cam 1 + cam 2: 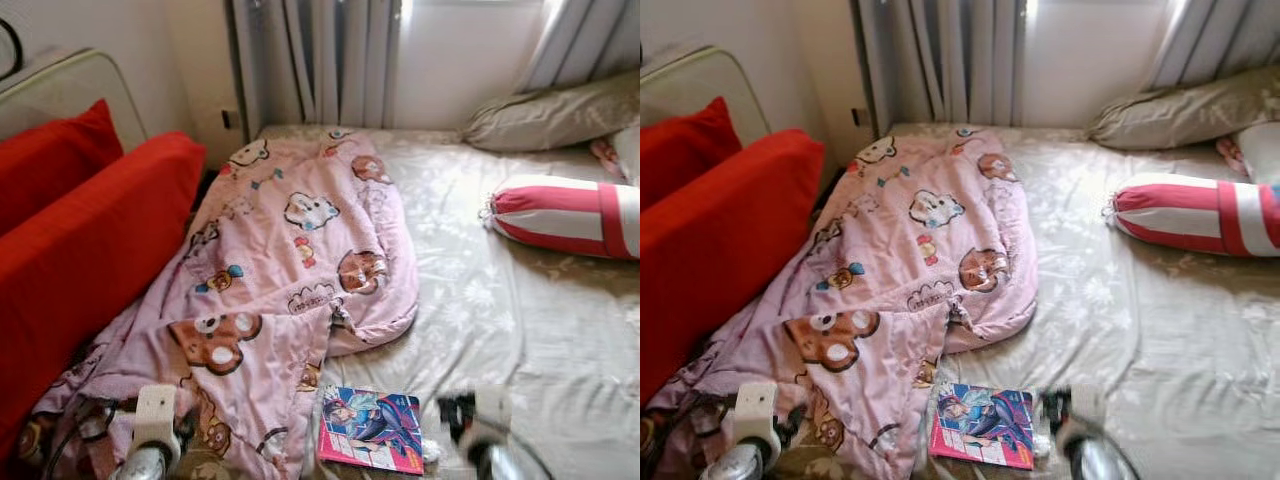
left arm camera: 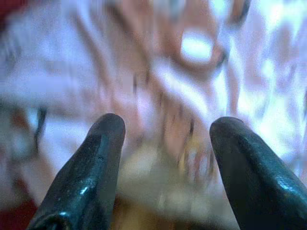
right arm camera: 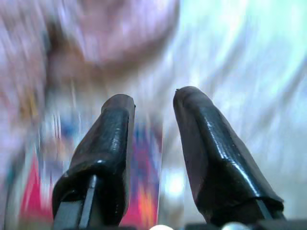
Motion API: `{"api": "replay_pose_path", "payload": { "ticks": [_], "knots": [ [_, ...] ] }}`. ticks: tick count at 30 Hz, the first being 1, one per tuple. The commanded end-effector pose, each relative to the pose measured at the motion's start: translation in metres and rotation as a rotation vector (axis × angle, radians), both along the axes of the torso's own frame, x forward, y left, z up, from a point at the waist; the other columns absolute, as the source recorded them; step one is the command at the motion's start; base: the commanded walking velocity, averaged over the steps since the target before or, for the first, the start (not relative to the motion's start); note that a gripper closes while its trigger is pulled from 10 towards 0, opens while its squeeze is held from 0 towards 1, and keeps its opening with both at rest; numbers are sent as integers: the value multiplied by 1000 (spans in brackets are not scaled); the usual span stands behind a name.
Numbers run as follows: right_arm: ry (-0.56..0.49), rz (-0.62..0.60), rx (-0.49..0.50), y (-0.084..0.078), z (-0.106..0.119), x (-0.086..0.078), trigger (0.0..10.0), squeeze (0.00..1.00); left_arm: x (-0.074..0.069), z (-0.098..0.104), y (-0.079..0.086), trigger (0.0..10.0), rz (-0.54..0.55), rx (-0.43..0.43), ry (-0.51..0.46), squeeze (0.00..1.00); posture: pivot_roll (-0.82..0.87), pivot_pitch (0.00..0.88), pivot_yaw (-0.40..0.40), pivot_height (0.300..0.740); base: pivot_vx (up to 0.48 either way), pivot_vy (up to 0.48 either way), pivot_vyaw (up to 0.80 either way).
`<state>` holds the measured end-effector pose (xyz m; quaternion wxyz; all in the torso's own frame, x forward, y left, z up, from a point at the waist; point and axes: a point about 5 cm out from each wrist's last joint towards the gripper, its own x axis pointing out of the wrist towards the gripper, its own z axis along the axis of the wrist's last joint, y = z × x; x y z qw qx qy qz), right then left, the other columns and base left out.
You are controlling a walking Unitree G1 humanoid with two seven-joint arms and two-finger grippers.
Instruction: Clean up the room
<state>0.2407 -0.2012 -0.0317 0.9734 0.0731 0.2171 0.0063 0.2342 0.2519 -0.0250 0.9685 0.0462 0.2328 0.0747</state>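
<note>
Pink-edged comic book (image 1: 370, 428) on the bed (image 1: 520, 330): lower the empty, part-open right gripper (image 3: 152, 103) by its right edge while the wide-open left gripper (image 2: 165, 127) hangs above the blanket (image 1: 290, 260).

Book (image 1: 370, 428) right of blanket (image 1: 280, 270)

Silver arms, white wrist block on left arm (image 1: 155, 415), glossy black tapered fingers (image 2: 86, 177)
</note>
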Motion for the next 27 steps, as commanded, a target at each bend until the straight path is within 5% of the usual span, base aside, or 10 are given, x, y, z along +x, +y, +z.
{"api": "replay_pose_path", "payload": {
  "ticks": [1, 4, 7, 11, 19, 27],
  "knots": [
    [-17, -29, -12, -3, 1, -1, 10000, 0, 12, 16, 1, 10000, -18, 3, -131, 0, 18, 0, -3, 740, 0, 0, 0],
    [-64, 33, -169, -6, 9, 4, 10000, 0, 28, 39, -15, 10000, -87, 17, -305, 0, 76, 0, -51, 740, 0, 0, 0],
    [-91, -73, -43, -11, 11, 6, 10000, 0, 32, 47, -29, 10000, -125, 15, -373, 0, 86, 0, -64, 740, 0, 0, 0],
    [-157, -79, -39, -16, 19, 8, 10000, 0, 34, 60, -37, 10000, -112, -8, -469, 0, 67, 0, -60, 740, 0, 0, 0],
    [-132, -154, -84, -27, 18, 6, 10000, 0, 39, 64, -52, 10000, -173, -54, -474, 0, 51, 0, -55, 740, 0, 0, 0],
    [-145, -146, -71, -26, 21, 9, 10000, 0, 33, 57, -47, 10000, -176, -83, -424, 0, 49, 0, -48, 685, 0, 0, 0]
  ]
}}
